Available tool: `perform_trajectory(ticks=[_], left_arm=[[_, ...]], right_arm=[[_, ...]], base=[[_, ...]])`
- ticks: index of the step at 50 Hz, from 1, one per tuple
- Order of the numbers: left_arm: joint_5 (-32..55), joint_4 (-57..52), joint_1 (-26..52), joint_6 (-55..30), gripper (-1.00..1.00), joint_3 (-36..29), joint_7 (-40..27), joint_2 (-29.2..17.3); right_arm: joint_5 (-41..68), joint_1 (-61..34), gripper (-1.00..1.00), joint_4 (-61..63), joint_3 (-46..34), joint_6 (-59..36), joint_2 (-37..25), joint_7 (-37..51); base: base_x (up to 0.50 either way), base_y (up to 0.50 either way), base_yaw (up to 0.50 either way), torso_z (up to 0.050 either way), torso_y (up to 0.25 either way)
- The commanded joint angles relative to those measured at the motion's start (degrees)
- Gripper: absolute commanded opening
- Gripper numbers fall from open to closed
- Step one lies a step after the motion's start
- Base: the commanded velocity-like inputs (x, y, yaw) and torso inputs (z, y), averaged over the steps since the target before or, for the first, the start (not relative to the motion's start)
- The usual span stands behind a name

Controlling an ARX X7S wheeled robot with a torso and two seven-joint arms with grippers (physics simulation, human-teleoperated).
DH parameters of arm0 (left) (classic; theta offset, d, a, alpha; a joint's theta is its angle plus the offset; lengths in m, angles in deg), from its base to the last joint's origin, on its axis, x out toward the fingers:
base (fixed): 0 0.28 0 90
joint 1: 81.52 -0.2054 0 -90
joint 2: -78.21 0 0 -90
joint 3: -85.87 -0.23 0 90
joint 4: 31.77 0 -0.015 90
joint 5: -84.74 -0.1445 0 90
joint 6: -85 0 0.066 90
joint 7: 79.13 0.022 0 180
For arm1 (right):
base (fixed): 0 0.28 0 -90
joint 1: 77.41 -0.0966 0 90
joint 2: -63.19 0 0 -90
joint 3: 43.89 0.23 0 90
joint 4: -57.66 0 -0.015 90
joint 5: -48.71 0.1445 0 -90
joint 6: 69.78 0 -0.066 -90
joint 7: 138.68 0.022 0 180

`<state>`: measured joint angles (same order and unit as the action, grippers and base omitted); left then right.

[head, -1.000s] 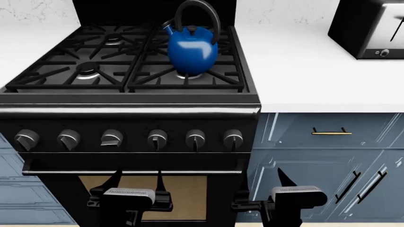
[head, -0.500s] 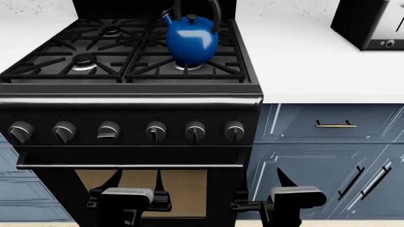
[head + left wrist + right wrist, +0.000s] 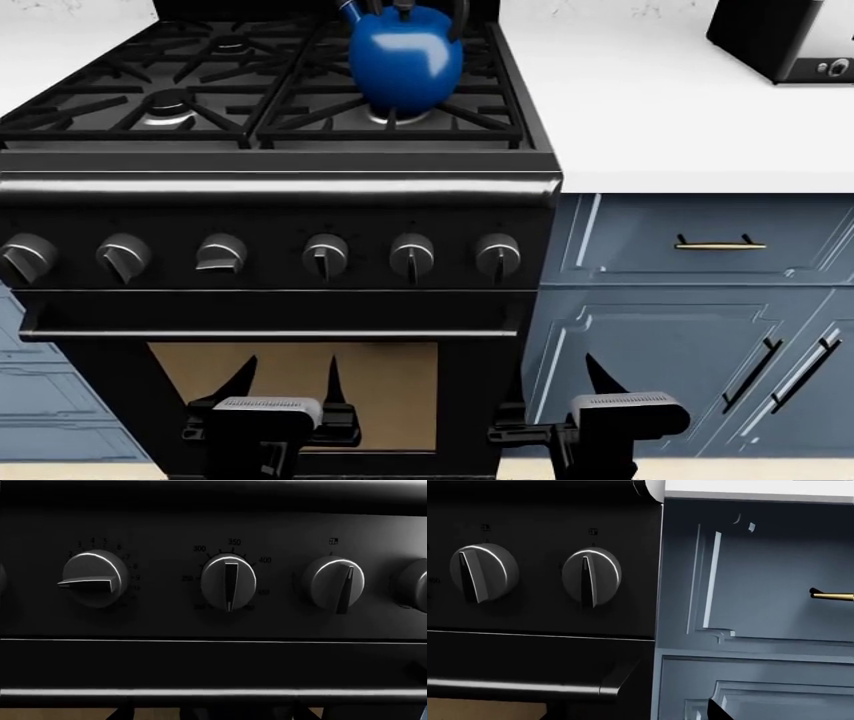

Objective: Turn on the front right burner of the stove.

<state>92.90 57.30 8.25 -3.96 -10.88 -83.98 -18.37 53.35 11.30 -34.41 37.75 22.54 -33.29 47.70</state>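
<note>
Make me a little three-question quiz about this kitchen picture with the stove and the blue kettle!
1. True or false: the blue kettle sits on the front right burner of the stove.
2. How many knobs are in the row on the stove's front panel in the head view?
3. Which is touching a knob: A) the left gripper, B) the right gripper, C) neither?

Key:
1. True.
2. Six.
3. C. Both grippers hang low, below the knob row.
</note>
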Motion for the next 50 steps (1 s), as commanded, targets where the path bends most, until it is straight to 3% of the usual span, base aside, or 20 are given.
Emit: perform_trajectory(ticks=[1,10,50], left_arm=[[0.7,0.3,0.1,0.2,1.0,-0.5,-0.6,-0.5],[1.8,0.3,-0.4,2.9,1.0,-0.3,-0.8,-0.7],[3.9,1.6,0.2,3.3,1.0,-1.7,-2.3,-2.0]], right_arm=[[0.5,0.0,1.0,0.2,-0.7,0.0,-0.5,0.8],[0.1,0.0,1.0,0.5,-1.4,-0.3,-1.0,1.5],[0.5,-0.2,1.0,1.0,-3.5,-0.1,-2.5,3.5]], base=[[0.0,0.0,0.0,-0.048,0.0],[0.0,0.0,0.0,-0.044,0.0],[0.03,0.01,0.0,0.0,0.0]])
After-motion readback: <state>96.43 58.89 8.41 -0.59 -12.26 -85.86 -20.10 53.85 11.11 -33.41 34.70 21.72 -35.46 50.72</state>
